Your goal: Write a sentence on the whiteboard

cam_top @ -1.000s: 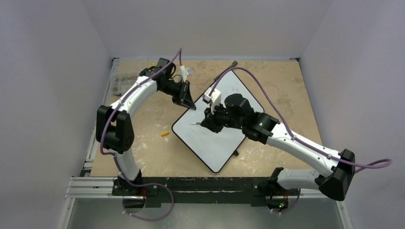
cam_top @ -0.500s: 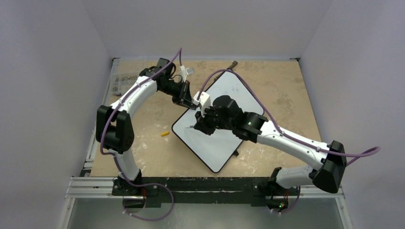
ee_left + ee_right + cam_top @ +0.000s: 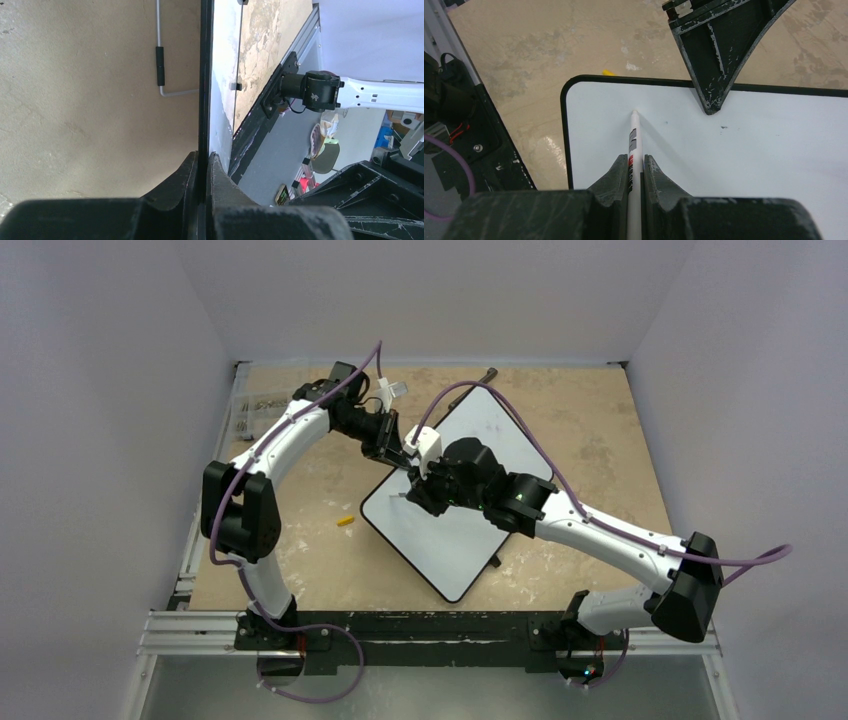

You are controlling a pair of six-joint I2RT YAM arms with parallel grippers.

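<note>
Pinching the whiteboard (image 3: 749, 150) by its thin black frame, your left gripper (image 3: 204, 162) has jaws clamped; right gripper (image 3: 636, 165) jaws grip a slim white marker (image 3: 633, 135) near the rounded corner.

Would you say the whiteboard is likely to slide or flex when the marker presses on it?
Probably stiff: the whiteboard looks flat and framed. It may be light and slide on the table, though the left end effector clamps its edge.
</note>
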